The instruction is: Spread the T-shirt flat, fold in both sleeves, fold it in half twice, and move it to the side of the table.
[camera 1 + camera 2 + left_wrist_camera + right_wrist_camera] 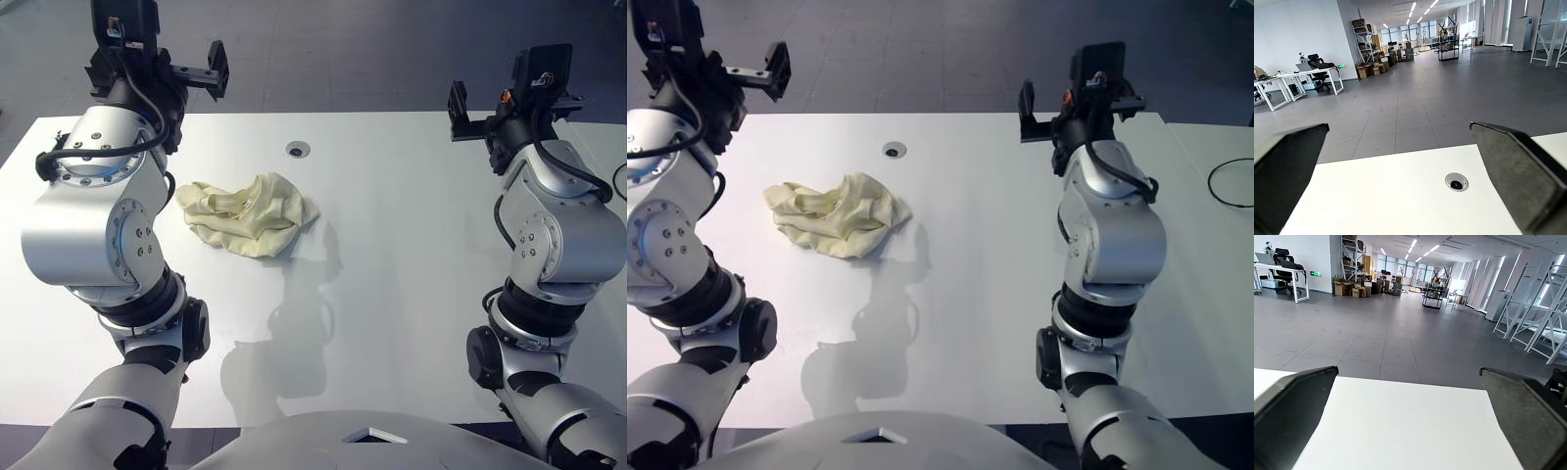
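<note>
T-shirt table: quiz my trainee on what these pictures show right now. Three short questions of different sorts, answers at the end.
1. True or false: the T-shirt lies spread flat on the table.
2. Fill in: the left gripper and right gripper are both ____ (open or shut).
3. Where does the T-shirt lie? A. on the robot's left half of the table. B. on its right half. C. hanging over the far edge.

Key: 1. False, it lies crumpled in a heap. 2. Open. 3. A.
</note>
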You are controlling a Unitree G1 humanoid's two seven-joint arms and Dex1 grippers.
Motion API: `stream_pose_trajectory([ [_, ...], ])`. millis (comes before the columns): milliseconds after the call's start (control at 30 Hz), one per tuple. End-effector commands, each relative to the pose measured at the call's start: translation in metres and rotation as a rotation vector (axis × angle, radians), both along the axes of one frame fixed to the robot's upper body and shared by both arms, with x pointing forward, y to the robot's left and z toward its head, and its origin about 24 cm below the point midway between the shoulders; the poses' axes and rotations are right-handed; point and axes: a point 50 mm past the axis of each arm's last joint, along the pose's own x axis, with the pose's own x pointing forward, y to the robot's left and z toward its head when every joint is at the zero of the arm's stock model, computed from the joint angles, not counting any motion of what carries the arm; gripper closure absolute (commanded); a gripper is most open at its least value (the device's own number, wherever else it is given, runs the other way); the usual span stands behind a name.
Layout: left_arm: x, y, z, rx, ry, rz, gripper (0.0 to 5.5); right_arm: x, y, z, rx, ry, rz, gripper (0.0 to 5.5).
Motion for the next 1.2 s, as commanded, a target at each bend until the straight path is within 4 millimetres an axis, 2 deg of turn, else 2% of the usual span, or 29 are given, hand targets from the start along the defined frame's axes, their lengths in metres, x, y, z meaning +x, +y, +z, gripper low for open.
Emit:
stream_pose_trajectory([
  [33,0.001,0.000,-0.002,0.001,0.010,0.002,0.13,-0.001,0.000,0.001,0.004,0.000,-0.001,0.12],
  [167,0.004,0.001,-0.007,0.004,0.026,0.003,0.13,-0.001,0.000,0.001,0.004,0.000,0.000,0.12],
  [267,0.012,0.004,-0.024,0.022,0.071,0.008,0.13,-0.001,0.001,0.001,0.007,0.000,-0.001,0.12],
  [400,0.037,0.010,-0.068,0.026,0.186,-0.016,0.13,0.000,0.002,-0.001,0.017,0.003,-0.005,0.12],
  [533,0.060,0.020,-0.124,0.068,0.321,-0.028,0.13,0.002,0.005,-0.001,0.025,-0.002,0.004,0.12],
  [600,0.066,0.025,-0.151,0.101,0.385,-0.031,0.13,0.003,0.005,0.000,0.027,-0.008,0.003,0.12],
  [700,0.067,0.030,-0.178,0.131,0.445,-0.048,0.13,0.004,0.005,0.001,0.029,-0.017,0.002,0.12],
  [833,0.060,0.031,-0.206,0.204,0.514,-0.097,0.13,0.004,0.005,0.001,0.032,-0.023,0.002,0.12],
  [967,0.043,0.021,-0.229,0.255,0.598,-0.209,0.13,0.005,0.004,0.002,0.031,-0.030,0.002,0.12],
  [1100,0.010,0.012,-0.244,0.259,0.678,-0.289,0.13,0.005,0.003,0.003,0.029,-0.035,0.002,0.12],
  [1200,-0.016,0.010,-0.242,0.191,0.705,-0.283,0.13,0.005,0.002,0.003,0.027,-0.034,-0.002,0.12],
])
